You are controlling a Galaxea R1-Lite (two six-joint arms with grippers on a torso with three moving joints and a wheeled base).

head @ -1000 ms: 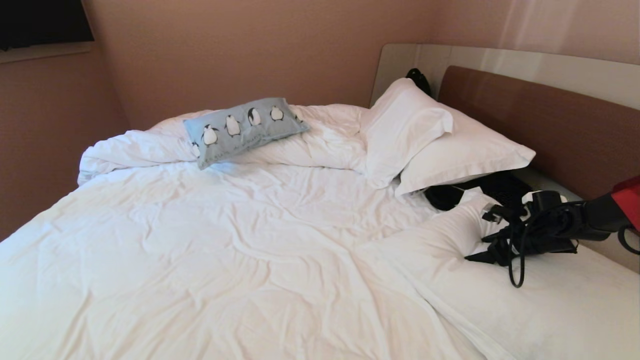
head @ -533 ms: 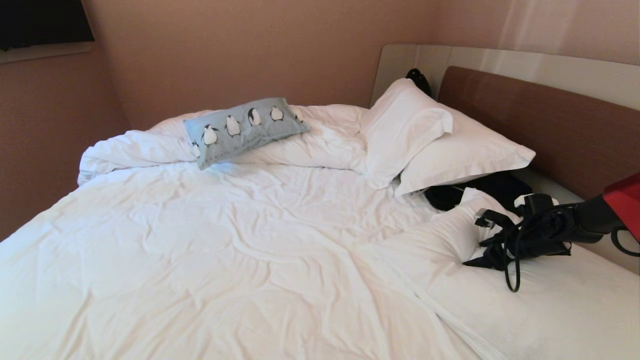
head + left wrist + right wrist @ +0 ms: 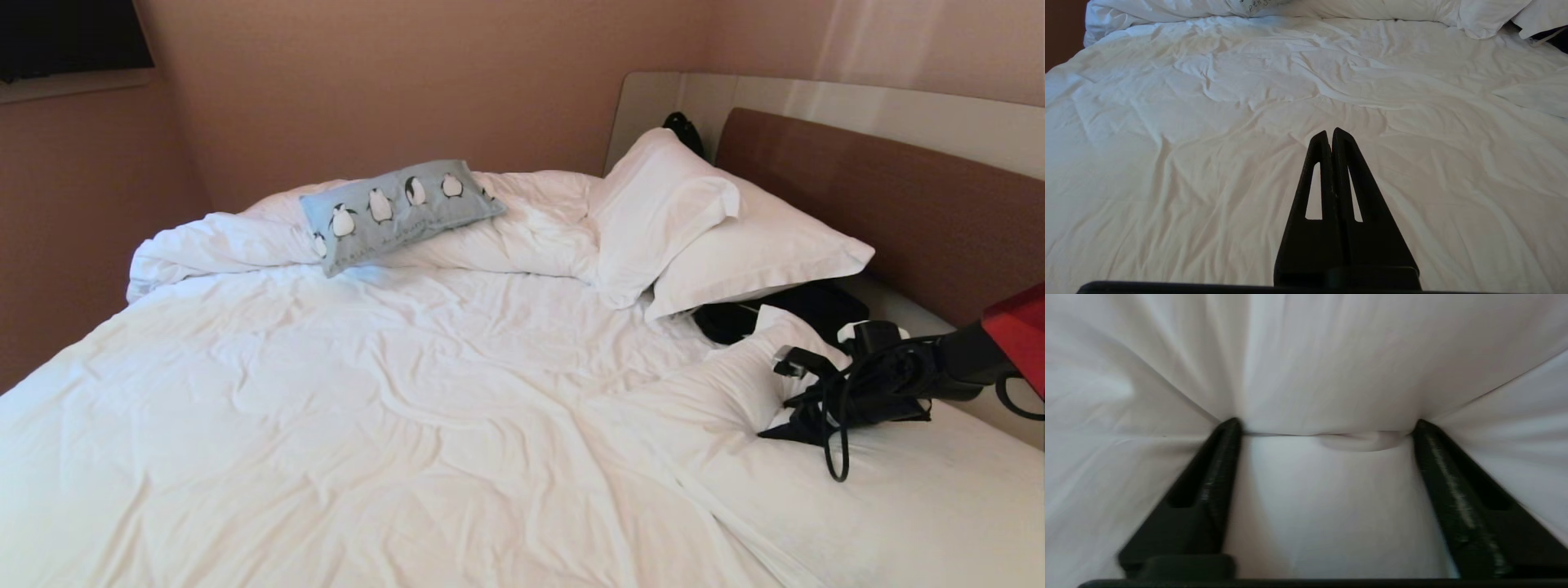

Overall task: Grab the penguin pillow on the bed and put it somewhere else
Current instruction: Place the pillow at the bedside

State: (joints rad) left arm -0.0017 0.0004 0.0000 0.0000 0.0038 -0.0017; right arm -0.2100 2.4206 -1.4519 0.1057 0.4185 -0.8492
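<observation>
The penguin pillow [image 3: 398, 211], a small light-blue cushion with a row of black-and-white penguins, lies on the bunched-up white duvet [image 3: 245, 237] at the far side of the bed [image 3: 367, 425], close to the tan wall [image 3: 367, 82] and well apart from both grippers. Nothing touches it. To its right, two plain white pillows [image 3: 710, 233] lean together against the brown headboard [image 3: 882, 196], and a dark item [image 3: 784, 310] shows partly under them; what it is cannot be told. The right gripper [image 3: 788, 400] sits low on the near right part of the bed, its black fingers pushed against a raised fold of white bedding [image 3: 735, 380], with a black cable [image 3: 837, 441] looping down beside it. In the right wrist view the right gripper [image 3: 1327, 426] has its two fingers [image 3: 1224, 457] spread wide, their tips pressed into white cloth that bulges between them; a small crease of fabric lies across the gap, but the fingers have not come together on it. The left gripper [image 3: 1331, 134] shows only in the left wrist view, hanging above the rumpled sheet with its fingers pressed together and nothing between them. In that view a strip of the penguin pillow [image 3: 1257, 5] shows at the far edge of the bed.
</observation>
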